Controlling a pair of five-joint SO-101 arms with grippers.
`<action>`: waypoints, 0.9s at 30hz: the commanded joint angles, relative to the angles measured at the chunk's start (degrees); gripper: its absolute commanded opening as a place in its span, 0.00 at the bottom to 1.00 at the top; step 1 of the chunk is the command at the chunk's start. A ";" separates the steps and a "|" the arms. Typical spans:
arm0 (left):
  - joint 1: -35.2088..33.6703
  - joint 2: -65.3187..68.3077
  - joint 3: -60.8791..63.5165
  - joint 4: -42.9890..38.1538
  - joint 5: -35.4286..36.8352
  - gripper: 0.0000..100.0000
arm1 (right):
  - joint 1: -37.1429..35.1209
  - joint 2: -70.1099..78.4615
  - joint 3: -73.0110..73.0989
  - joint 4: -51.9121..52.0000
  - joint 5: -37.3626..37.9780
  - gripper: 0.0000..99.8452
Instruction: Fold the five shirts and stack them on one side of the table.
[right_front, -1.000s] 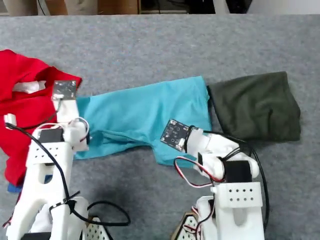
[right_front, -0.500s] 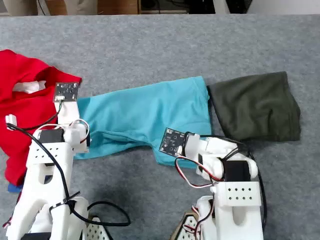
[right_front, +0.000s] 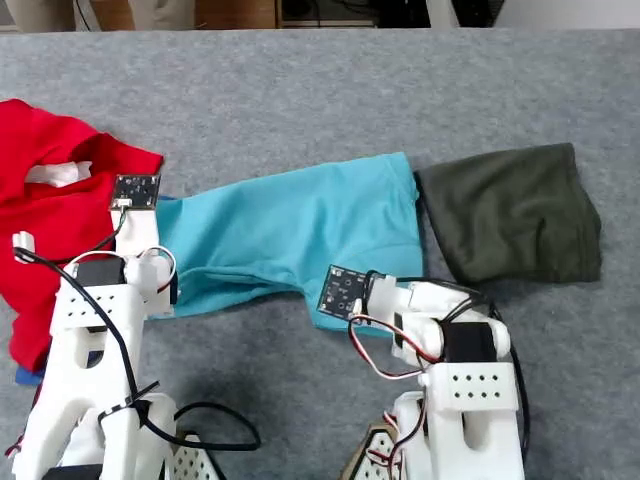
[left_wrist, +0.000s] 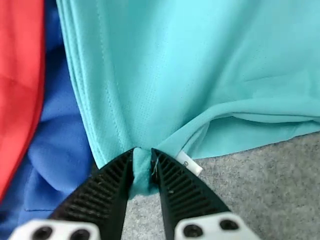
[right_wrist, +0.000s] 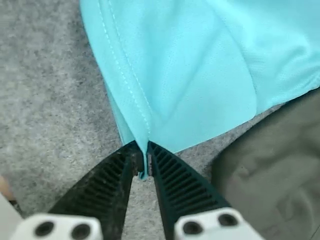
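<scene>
While clamped twice, the teal shirt lies on the desk.
One hem sits pinched between the left fingers, another between the right fingers, the olive shirt just beside them.

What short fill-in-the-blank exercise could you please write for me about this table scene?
The left gripper and the right gripper are both ____ on the turquoise shirt.
The large crumpled shirt next to the left gripper is ____.
The dark green shirt is already ____ into a compact rectangle.
Missing words: shut; red; folded.

Grey felt table, wooden furniture behind
</scene>
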 joint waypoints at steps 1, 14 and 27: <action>-2.37 -0.75 -0.97 0.18 -0.09 0.02 | 1.01 -0.66 0.13 -0.88 0.62 0.00; -7.65 -1.27 -19.43 16.79 0.00 0.22 | 3.30 -0.66 -11.12 5.89 -1.85 0.30; 1.67 24.75 -38.51 8.70 16.18 0.03 | -2.42 22.55 -31.08 -8.35 -20.04 0.01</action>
